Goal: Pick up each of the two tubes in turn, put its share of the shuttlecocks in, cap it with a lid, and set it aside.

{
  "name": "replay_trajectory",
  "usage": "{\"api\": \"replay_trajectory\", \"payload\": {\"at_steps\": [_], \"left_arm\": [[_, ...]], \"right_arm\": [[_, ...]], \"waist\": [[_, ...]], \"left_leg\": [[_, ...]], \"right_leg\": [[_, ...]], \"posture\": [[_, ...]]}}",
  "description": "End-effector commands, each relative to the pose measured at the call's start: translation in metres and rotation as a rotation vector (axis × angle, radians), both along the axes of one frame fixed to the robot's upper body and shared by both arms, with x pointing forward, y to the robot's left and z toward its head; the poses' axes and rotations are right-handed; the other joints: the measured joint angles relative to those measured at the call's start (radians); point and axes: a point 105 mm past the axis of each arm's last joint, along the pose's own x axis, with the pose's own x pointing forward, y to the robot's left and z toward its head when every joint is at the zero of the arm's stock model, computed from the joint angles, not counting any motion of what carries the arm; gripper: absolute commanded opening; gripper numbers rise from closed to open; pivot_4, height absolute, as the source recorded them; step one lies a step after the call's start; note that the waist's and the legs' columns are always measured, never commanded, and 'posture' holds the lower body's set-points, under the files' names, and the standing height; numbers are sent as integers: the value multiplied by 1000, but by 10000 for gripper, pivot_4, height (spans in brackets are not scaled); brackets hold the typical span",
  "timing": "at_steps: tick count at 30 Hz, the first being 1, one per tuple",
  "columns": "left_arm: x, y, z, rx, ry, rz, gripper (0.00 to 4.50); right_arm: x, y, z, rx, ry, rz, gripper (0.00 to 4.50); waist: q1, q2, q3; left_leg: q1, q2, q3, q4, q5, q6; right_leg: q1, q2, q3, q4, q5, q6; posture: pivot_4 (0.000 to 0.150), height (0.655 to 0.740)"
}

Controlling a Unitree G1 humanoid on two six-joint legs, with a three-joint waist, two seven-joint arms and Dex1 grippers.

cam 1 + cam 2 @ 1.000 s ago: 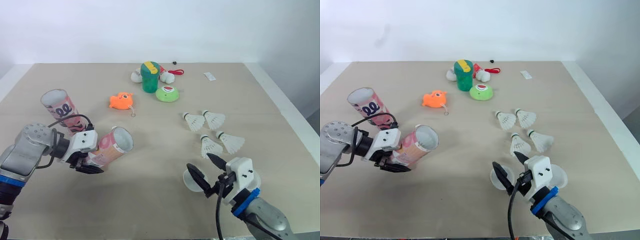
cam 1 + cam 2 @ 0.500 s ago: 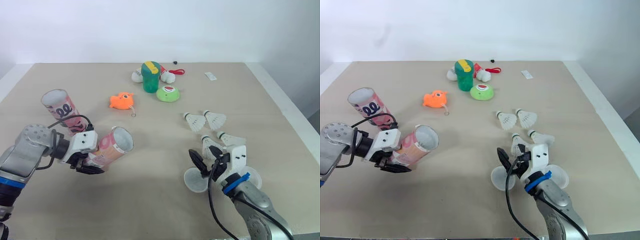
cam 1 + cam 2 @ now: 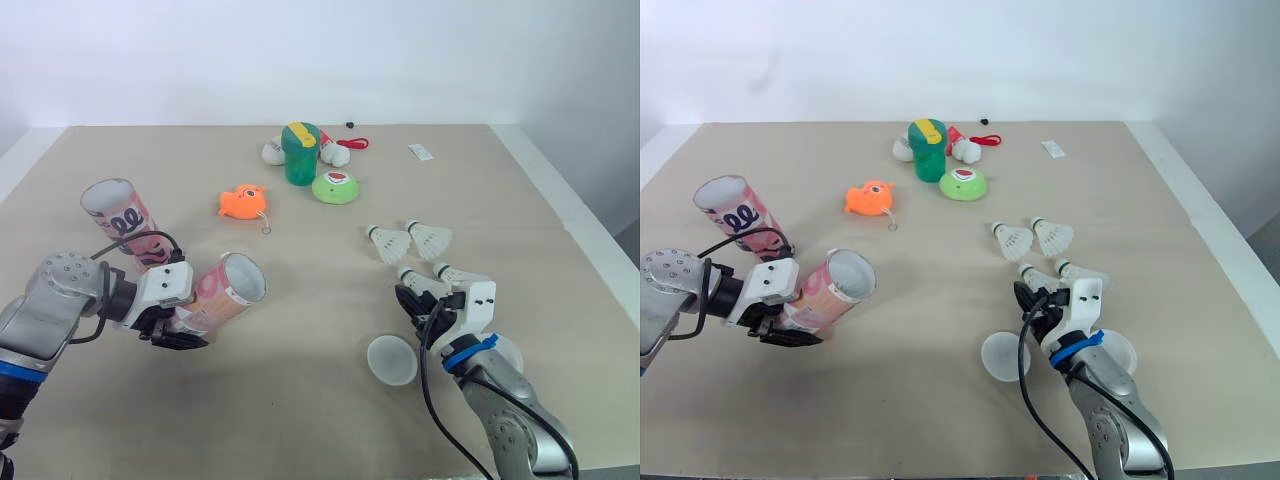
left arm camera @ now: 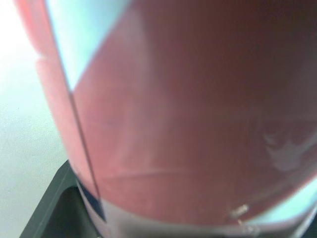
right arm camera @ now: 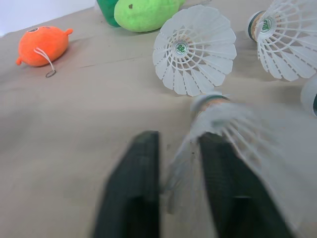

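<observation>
Our left pincer (image 3: 178,331) is clamped round the pink tube (image 3: 228,290), which is tilted with its open mouth toward our right arm. The second tube (image 3: 120,215) leans just behind it, and its label carries large looped figures like "00". Our right pincer (image 3: 421,298) pinches the feather skirt of one shuttlecock (image 5: 233,124) on the bench (image 3: 300,400), close to the other shuttlecocks (image 3: 388,243). Two of them show a round green mark inside, its lettering too small to read. A clear lid (image 3: 392,359) lies beside that arm.

Tubes (image 3: 120,218) lie left, shuttlecocks (image 3: 388,243) right, lid (image 3: 391,359) apparently before them.
</observation>
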Motion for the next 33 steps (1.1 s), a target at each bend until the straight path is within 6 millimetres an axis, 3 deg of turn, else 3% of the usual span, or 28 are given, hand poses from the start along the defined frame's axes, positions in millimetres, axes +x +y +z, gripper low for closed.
{"api": "replay_trajectory", "payload": {"at_steps": [1, 5, 8, 13, 17, 22, 27, 30, 31, 33], "left_arm": [[-2, -2, -2, -7, 12, -6, 32044], [-1, -3, -2, -8, 11, -8, 32044], [1, -4, -2, -8, 10, -11, 32044], [7, -7, -1, -9, 6, -21, 32044], [10, -10, 1, -9, 3, -33, 32044], [10, -10, 1, -9, 2, -35, 32044], [6, -9, 0, -13, 4, -21, 32044], [3, -8, -1, -13, 6, -14, 32044], [3, -9, -1, -13, 7, -13, 32044], [2, -8, -1, -14, 6, -10, 32044]], "right_arm": [[-2, 4, 13, 48, -38, 23, 1730], [-15, 28, 36, 97, -90, 205, 1730], [-33, 59, 73, 123, -192, 478, 1730], [-40, 107, 108, -71, -301, 875, 1730], [-33, 139, 116, -274, -369, 1074, 1730], [-22, 169, 106, -436, -418, 1189, 1730], [-24, 189, 105, -463, -481, 1255, 1730], [-28, 192, 119, -383, -493, 1288, 11088], [-28, 191, 125, -361, -499, 1284, 12280], [-24, 186, 136, -334, -514, 1265, 20527]], "waist": [[0, 0, 0], [0, 0, 0], [-2, 1, 1], [-2, 0, 1], [-2, 1, 1], [0, 0, 1], [-1, 0, 1], [-1, 0, 1], [-1, 0, 1], [-1, 0, 1]], "left_leg": [[0, 0, 0, 0, 0, 0], [0, 0, 0, 0, 0, 0], [0, 0, 0, 0, 0, 0], [0, 0, 0, 1, 1, 1], [0, 0, 0, 1, 1, 2], [-2, 0, -2, 1, 1, 2], [-3, 1, -4, 0, 1, 2], [-3, 1, -5, 1, 1, 2], [-3, 1, -4, 1, 1, 2], [-3, 1, -4, 1, 1, 2]], "right_leg": [[0, 0, 0, 0, 0, 0], [0, 0, 0, 0, 0, 0], [0, 0, 0, 0, 0, 0], [0, 1, 0, 0, 2, -1], [-1, 2, 0, 0, 3, -2], [-1, 2, -2, 0, 3, 1], [-2, 3, -3, 0, 2, 0], [-1, 2, -4, 0, 2, 0], [-1, 2, -4, 0, 2, 0], [-1, 2, -4, 0, 2, 0]], "posture": [[1500, 7400], [1500, 7400], [1500, 7400], [1500, 7400], [1500, 7400], [1500, 7400], [1500, 7400], [1500, 7400], [1500, 7400], [1500, 7400]]}}
